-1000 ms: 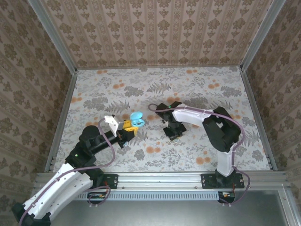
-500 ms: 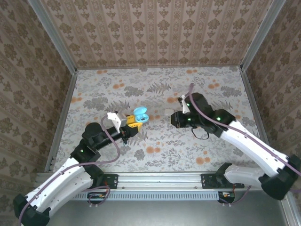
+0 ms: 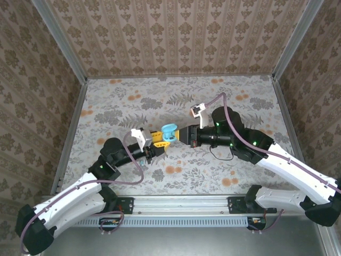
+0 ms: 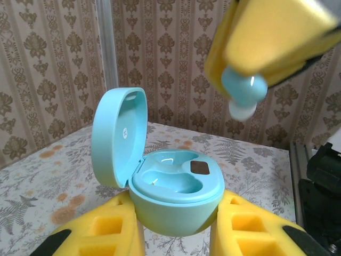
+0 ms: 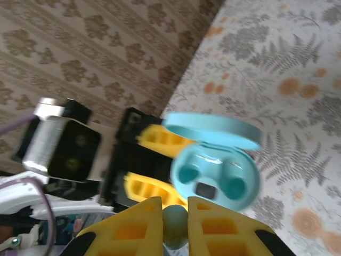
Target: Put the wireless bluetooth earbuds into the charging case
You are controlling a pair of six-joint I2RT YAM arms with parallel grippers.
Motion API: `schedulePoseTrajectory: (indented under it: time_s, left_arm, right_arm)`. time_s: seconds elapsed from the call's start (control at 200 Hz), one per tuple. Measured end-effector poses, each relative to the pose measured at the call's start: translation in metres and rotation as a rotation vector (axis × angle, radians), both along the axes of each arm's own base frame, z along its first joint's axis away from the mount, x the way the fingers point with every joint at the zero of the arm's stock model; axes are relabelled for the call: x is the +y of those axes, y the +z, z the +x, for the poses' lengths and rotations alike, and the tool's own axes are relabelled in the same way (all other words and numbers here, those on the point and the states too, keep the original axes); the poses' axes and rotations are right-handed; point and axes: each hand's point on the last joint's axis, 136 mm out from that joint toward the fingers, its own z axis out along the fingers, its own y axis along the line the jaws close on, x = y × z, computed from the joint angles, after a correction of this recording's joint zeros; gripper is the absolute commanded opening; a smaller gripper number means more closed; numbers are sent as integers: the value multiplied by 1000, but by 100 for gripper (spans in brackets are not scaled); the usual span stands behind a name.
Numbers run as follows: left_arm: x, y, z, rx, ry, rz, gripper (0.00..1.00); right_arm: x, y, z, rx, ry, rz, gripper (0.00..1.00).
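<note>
Both of my arms have closed in on each other over the last second: the right one has swung up from the middle of the surface (image 3: 229,101) and turned left, while the left one has carried the charging case (image 3: 169,130) rightward to meet it.

Left jaws are closed on the teal charging case, its rounded body pinched between my yellow fingers (image 4: 106,234) and held up off the floral surface. The lid stands open and upright on the hinge side, and the two wells face up.

Right jaws are nearly closed, clamped on a teal earbud (image 5: 175,223), which sits squeezed between the tips of the yellow fingers (image 5: 133,226). From the left wrist view the earbud shows a pale tip pointing down. It hangs above the case's open body, off toward the side away from the lid, near it but apart.

From overhead, the two sets of jaws sit tip to tip near the centre of the surface, the case between them.
</note>
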Motion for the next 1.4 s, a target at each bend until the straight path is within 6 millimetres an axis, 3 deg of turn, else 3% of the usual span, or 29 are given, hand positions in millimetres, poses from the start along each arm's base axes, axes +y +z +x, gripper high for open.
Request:
schedulePoseTrajectory:
  time_s: [0.14, 0.48, 1.205, 1.4]
  left_arm:
    - [0, 2, -1, -8, -7, -4, 18]
    - [-1, 2, -3, -12, -13, -2, 18]
    - [-1, 2, -3, -13, -13, -3, 18]
    - [-1, 2, -3, -13, -13, -3, 18]
  right_arm:
    - [8, 8, -2, -16, 20, 26, 14]
    - [33, -13, -4, 19, 62, -14, 14]
    - [31, -17, 10, -9, -40, -42, 16]
    - [38, -21, 12, -4, -37, -40, 16]
